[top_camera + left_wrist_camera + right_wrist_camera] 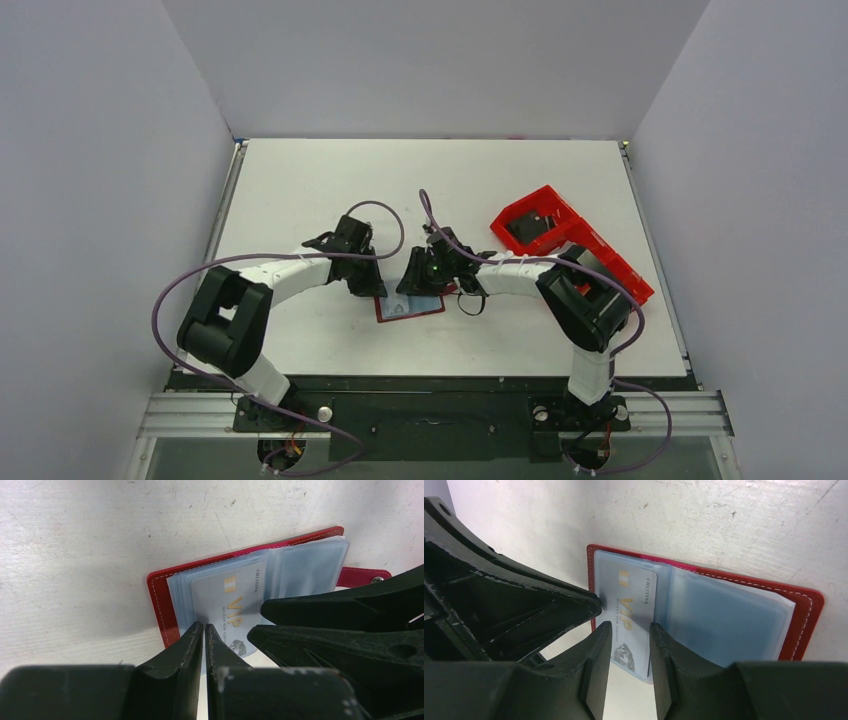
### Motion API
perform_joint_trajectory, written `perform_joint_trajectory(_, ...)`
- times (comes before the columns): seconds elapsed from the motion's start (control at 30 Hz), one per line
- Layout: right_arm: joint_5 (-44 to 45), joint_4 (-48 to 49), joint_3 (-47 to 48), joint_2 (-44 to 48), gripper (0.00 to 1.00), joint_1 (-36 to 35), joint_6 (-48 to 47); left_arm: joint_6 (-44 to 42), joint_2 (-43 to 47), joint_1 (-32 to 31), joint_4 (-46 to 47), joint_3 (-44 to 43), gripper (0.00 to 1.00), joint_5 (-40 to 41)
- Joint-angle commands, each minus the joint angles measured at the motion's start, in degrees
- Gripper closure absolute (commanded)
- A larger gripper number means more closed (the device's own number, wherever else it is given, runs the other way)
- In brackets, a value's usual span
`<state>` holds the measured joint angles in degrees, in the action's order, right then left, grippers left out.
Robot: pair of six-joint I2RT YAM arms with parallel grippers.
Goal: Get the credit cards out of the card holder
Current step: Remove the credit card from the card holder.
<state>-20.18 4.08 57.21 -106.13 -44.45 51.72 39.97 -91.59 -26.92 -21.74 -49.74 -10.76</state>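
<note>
The light-blue card (634, 615), thin, stiff and slick, sits inside a clear sleeve (724, 620) of the card holder (806, 612), which lies open on the surface (724, 520). One end, taken by the long edges, looks the best hold. The right fingers (596, 650) stand narrow astride that end, clamped or not I cannot tell; the left fingers (187, 647) are nearly shut at the sleeve's edge.

You have card holder (408, 306) lying open flat on table (734, 515): red cover, white stitching along rim, clear plastic sleeves (724, 620) facing up (snap tab (362, 575) juts from one side). Light-blue card (631, 615), gold "VIP" lettering, face up, lying wholly within holder's edges. It is still in its sleeve; glare hides the opening.
</note>
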Motion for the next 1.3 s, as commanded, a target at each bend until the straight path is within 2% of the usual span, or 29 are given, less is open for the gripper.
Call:
perform_joint_trajectory(0.0, -1.0, 4.0, 0.0, -1.2, 0.7, 0.2, 0.9, 0.3, -1.6, -0.5, 2.6, -0.4, 0.95, -0.5)
perform_joint_trajectory(0.53, -1.4, 7.8, -5.5, 1.2, 0.7, 2.4, 2.7, 0.5, -2.4, -0.9, 1.4, -1.1, 0.96, 1.2)
perform_joint_trajectory(0.87, -4.9, 14.7, -7.2, -0.9, 0.7, 2.0, 6.9, -0.1, -3.3, -1.6, 2.1, -1.4, 0.96, 0.1)
perform_joint_trajectory(1.27, -5.7, 17.9, -9.3, -1.7, 0.73, 2.6, 9.2, 1.0, -4.7, -2.9, 2.7, -2.1, 0.97, -0.1)
